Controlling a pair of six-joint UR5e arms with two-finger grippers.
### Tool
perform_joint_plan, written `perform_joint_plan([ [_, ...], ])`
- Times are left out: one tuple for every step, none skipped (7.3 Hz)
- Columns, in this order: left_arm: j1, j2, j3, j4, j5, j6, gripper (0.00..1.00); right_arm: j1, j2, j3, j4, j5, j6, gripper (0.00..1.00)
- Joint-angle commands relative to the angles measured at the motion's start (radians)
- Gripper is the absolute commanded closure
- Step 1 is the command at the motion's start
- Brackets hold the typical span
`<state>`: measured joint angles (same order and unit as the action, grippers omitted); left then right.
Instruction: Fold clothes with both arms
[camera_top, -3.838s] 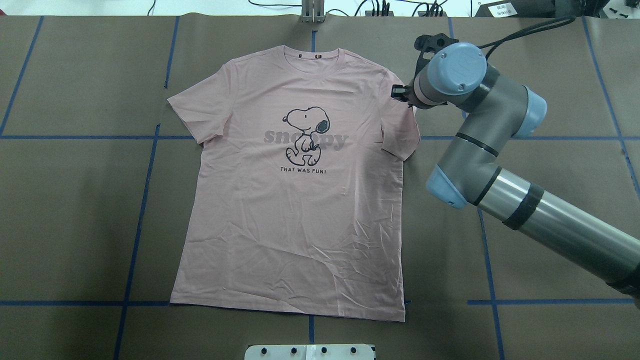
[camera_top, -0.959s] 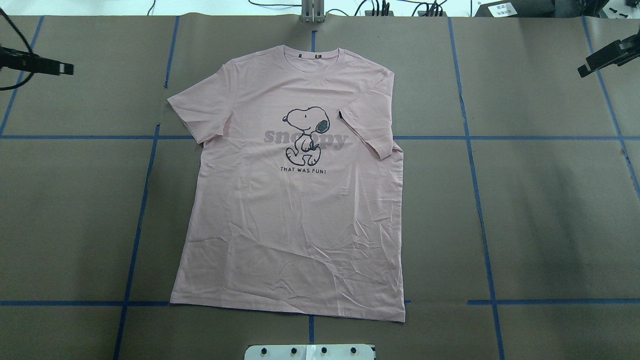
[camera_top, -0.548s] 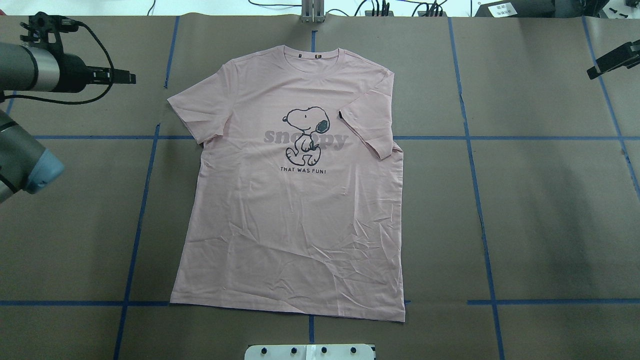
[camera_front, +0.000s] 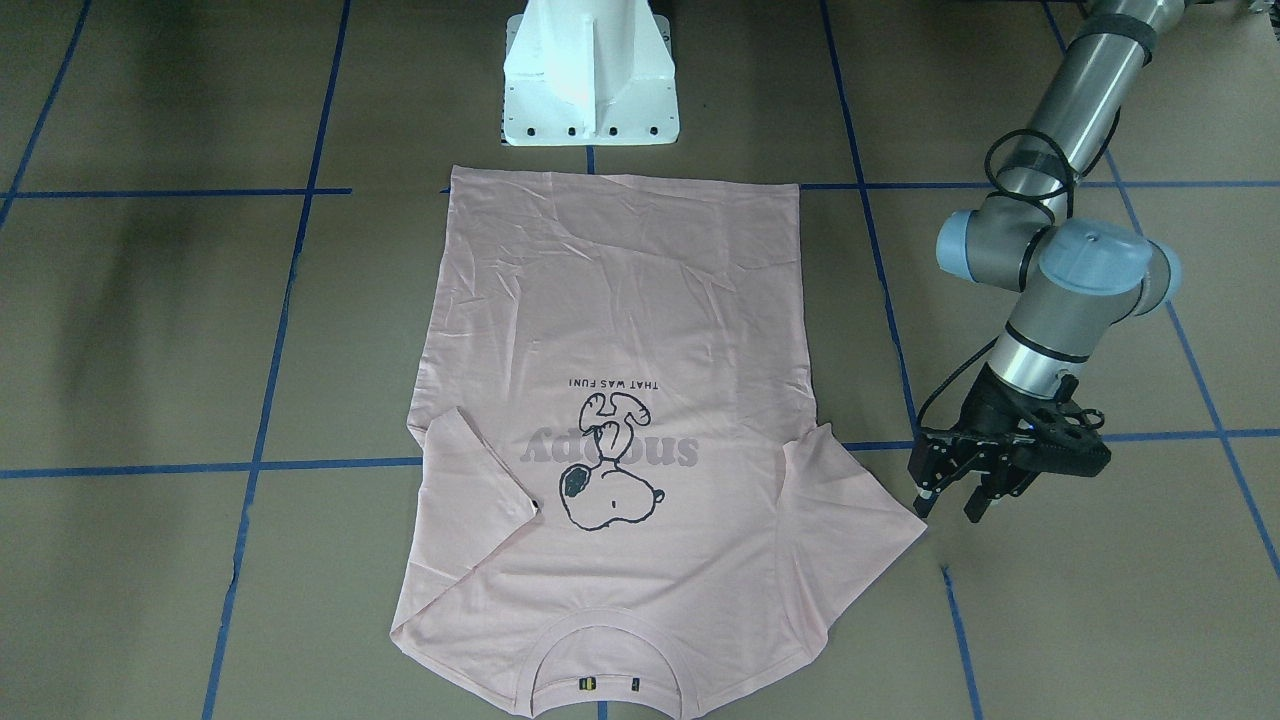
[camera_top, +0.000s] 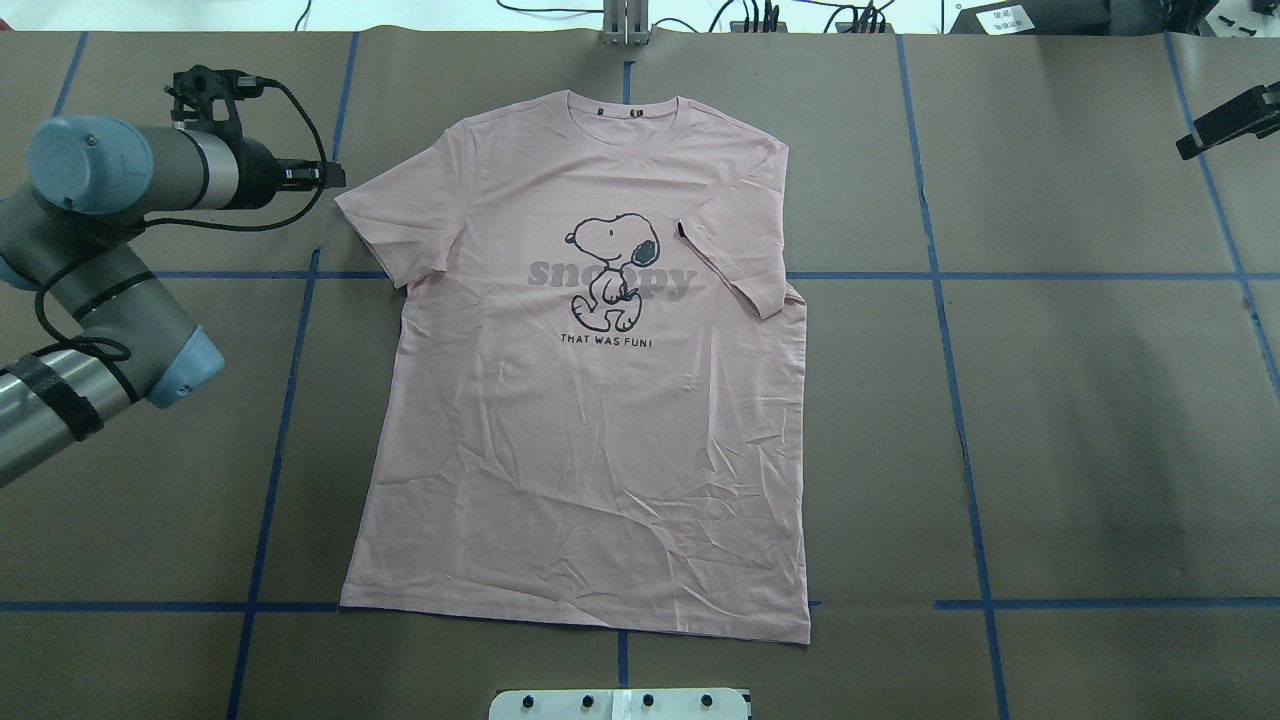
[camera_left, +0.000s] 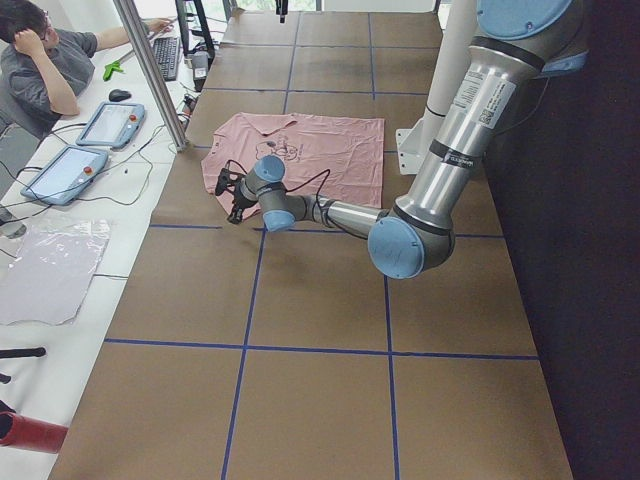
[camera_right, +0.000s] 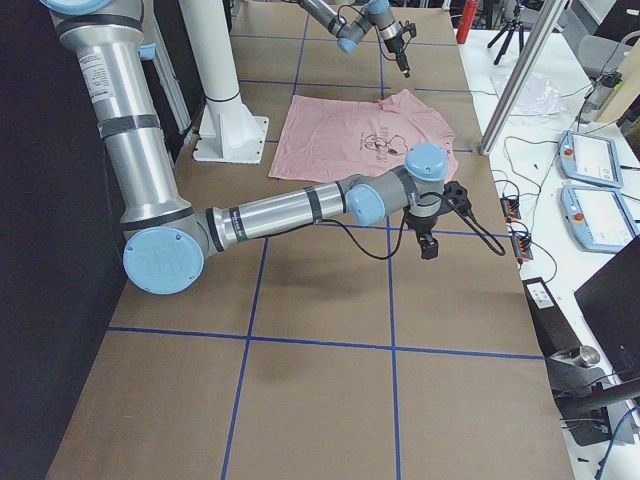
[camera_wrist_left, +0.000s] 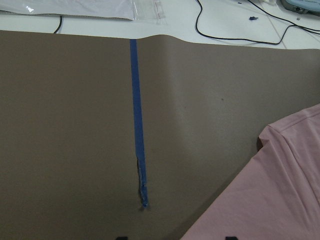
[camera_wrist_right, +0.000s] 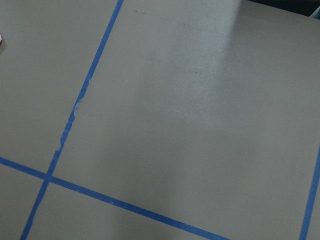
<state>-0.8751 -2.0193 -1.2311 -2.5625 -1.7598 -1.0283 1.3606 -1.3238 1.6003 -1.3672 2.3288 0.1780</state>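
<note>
**A:** Overhead exterior view first: where is the T-shirt (camera_top: 590, 440)?

**B:** Flat on the brown table (camera_top: 1100, 400), print up. The collar is at the side far from the robot, and the hem is just beside the white base (camera_front: 590, 80).

**A:** And the sleeves?

**B:** The right sleeve (camera_top: 740, 260) is folded in over the chest. Its small black tag (camera_top: 681, 230) sits next to the dog print (camera_top: 610, 270). The left sleeve (camera_top: 385, 215) lies spread out flat.

**A:** What about the left gripper (camera_front: 946, 510)?

**B:** It is low, just beside the outer edge of the left sleeve. I cannot tell whether it touches the cloth. The jaws stand wide apart with nothing between them. The left wrist camera shows the fingertips (camera_wrist_left: 229, 238) at the bottom edge of the picture, with the sleeve corner and a strip of blue tape (camera_wrist_left: 137, 130) ahead of them.

**A:** The right gripper (camera_right: 427, 248)?

**B:** It is well apart from the shirt, out on the robot's right, pointing down over bare table. Overhead it is only a dark shape at the picture's edge, so I cannot tell how its jaws stand. Its wrist camera shows only brown table and tape lines.

**A:** Anyone around?

**B:** In the exterior left view, a person (camera_left: 40, 60) sits at the white bench along the table's far side. Two tablets (camera_left: 105, 125) lie close by.
</note>
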Motion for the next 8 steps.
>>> perform_joint_plan([
  [0.027,-0.016,0.031,0.013,0.039,-0.004,0.43,0.000,-0.002,0.000,0.000,0.000,0.000,0.00],
  [0.030,-0.024,0.044,0.013,0.040,-0.001,0.43,0.000,-0.002,0.000,0.000,0.000,0.000,0.00],
  [0.030,-0.039,0.070,0.009,0.040,0.002,0.42,0.000,-0.003,0.000,0.000,0.000,0.000,0.00],
  [0.031,-0.061,0.100,0.007,0.040,0.004,0.42,0.000,-0.005,0.000,0.000,0.000,0.000,0.00],
  [0.033,-0.067,0.114,0.005,0.040,0.005,0.42,0.000,-0.005,0.000,0.000,0.000,0.000,0.00],
  [0.033,-0.067,0.116,0.005,0.042,0.008,0.43,0.000,-0.006,0.000,0.000,-0.002,0.000,0.00],
  [0.034,-0.067,0.116,0.005,0.045,0.008,0.43,0.000,-0.006,-0.002,0.000,-0.002,0.000,0.00],
  [0.042,-0.067,0.116,0.005,0.055,0.008,0.45,0.000,-0.006,0.000,0.000,-0.002,0.000,0.00],
])
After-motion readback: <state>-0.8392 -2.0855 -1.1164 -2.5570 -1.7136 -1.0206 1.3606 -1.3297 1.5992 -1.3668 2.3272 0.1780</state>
